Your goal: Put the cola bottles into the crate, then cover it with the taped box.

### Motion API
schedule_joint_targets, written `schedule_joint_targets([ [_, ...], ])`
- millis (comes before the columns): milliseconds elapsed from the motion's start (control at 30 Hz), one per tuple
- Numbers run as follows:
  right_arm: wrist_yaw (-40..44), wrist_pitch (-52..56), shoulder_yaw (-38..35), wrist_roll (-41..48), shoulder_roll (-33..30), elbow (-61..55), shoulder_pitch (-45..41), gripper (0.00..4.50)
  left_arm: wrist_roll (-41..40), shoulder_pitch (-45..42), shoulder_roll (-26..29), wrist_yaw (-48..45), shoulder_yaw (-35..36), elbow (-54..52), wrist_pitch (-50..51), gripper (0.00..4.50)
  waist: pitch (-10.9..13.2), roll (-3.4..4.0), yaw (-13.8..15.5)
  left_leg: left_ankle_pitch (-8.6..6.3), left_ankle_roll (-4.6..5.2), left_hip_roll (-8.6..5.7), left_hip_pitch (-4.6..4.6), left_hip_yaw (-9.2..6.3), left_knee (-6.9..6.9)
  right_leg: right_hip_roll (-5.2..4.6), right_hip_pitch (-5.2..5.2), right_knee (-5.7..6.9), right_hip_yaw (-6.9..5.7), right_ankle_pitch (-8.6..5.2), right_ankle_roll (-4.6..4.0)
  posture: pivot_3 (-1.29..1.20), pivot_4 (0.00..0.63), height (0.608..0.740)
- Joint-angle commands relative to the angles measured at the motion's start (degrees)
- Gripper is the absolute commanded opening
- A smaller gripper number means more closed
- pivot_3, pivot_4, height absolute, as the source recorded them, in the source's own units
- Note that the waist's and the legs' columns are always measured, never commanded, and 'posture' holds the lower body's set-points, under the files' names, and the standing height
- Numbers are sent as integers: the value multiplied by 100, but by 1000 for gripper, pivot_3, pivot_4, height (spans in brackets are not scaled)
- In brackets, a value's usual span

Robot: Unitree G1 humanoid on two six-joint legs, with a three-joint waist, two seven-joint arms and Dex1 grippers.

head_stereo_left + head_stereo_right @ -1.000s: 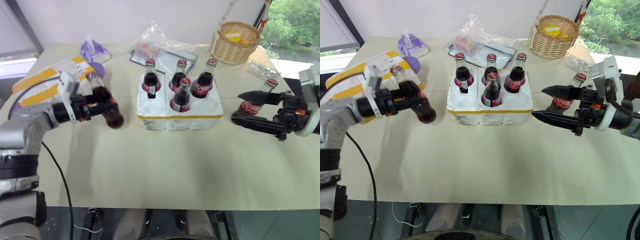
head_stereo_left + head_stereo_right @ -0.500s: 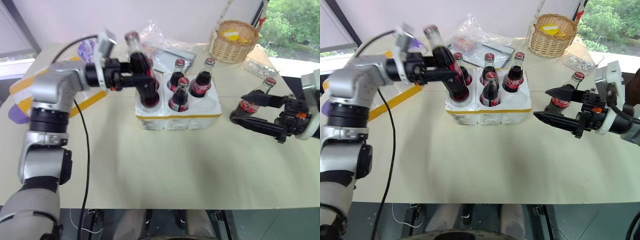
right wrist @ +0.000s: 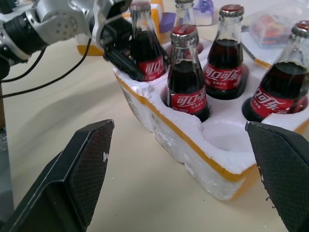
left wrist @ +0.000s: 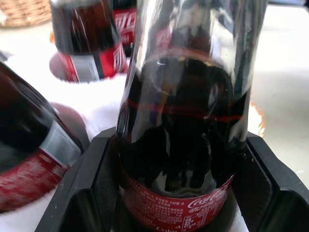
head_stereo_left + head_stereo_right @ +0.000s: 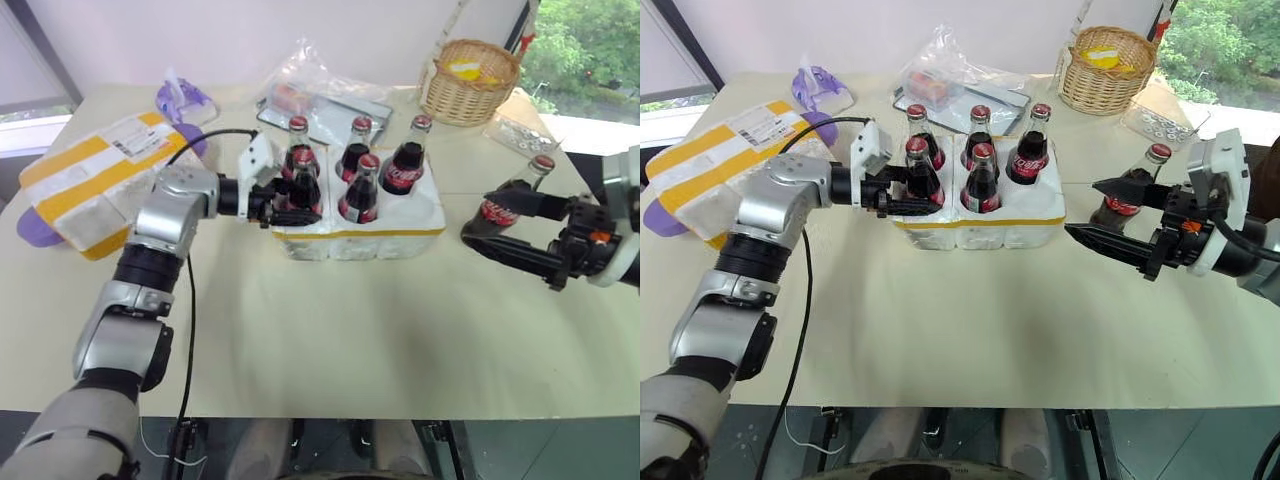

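Left claw (image 5: 902, 190) grips cola bottle (image 5: 919, 172) seated in near-left hole of crate (image 5: 980, 218). Right claw (image 5: 1110, 212) wide, empty, beside sixth bottle (image 5: 1129, 195) standing on desk (image 5: 970, 320). Taped box (image 5: 715, 165) far left.

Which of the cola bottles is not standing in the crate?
The cola bottle on the table to the right of the crate, behind the right gripper. The other five bottles stand in the crate's holes.

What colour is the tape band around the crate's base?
Yellow tape band, clearest in the right wrist view.
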Motion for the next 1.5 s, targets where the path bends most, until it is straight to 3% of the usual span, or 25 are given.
schedule_joint_targets([
  [33, -109, -49, -16, 105, -2, -126, -131, 4500, -39, -45, 2, 136, 224, -194, -63, 3620, -1, 1, 9, 0, 0, -1, 1, 0, 1, 0, 1, 1, 0, 0, 0, 0, 150, 740],
  [100, -244, -6, 21, 98, 15, -83, -172, 4500, -153, -32, 75, 138, 359, -298, 73, 4426, -1, 1, 2, 1, 0, -1, 1, 0, 4, 0, 4, 2, -1, 1, 0, 0, 150, 740],
  [133, -307, -2, 25, 83, 25, -81, -174, 4500, -226, -26, 125, 128, 438, -393, 174, 4474, -1, 1, 1, 1, 1, -1, 1, 0, 5, 0, 4, 1, -1, 3, 0, 0, 150, 740],
  [233, -467, 53, -90, 163, 78, -157, -86, 4500, -534, 70, 396, 49, 714, -878, 656, 4474, -1, 1, -5, 1, 0, 0, 1, 0, 4, 2, 2, 3, -1, 3, 0, 0, 150, 740],
  [400, -998, 324, -686, 661, 305, -370, 340, 4500, -1504, 339, 1335, -249, 1378, -2137, 1987, 4474, -1, 1, -26, 5, -7, 4, 1, -1, -2, 6, -4, 4, 1, 3, 0, 0, 150, 740],
  [500, -1050, 458, -1261, 627, 489, -708, 1222, 4500, -2286, 526, 2078, -502, 1951, -2784, 2890, 4474, -1, 1, 5, 3, -3, 4, 4, -4, -1, 5, 2, 6, 2, 2, -1, 0, 150, 740],
  [633, -1298, 328, -1582, 247, 593, -735, 1881, 4500, -2666, 1259, 2763, -736, 2194, -3649, 3115, 4474, -10, 17, -8, -2, 4, 2, 24, -2, -3, 17, 24, -3, 4, 1, -2, 0, 150, 740],
  [767, -1649, 13, -1356, -361, 817, -337, 1983, 4500, -3134, 1704, 2628, -259, 2417, -4165, 3449, 4474, -11, 12, 8, -5, 5, 7, 90, -3, -4, 4, 102, -30, 4, -16, -24, 0, 150, 740],
  [1033, -1722, -761, -627, -1090, 1281, 623, 1325, 4500, -3466, 2238, 2477, 374, 2476, -4670, 3477, 4474, -12, 18, -34, 2, 4, 9, 88, 2, -20, 9, 78, -13, 7, -9, -13, 0, 150, 740],
  [1500, -1679, -1665, 678, -2251, 1561, 2415, -224, 4500, -3527, 2240, 2372, 800, 2280, -4721, 3305, 4474, -11, 20, -22, 4, 1, 7, 89, 3, -20, 22, 79, -16, 7, -12, -21, 0, 150, 740],
])
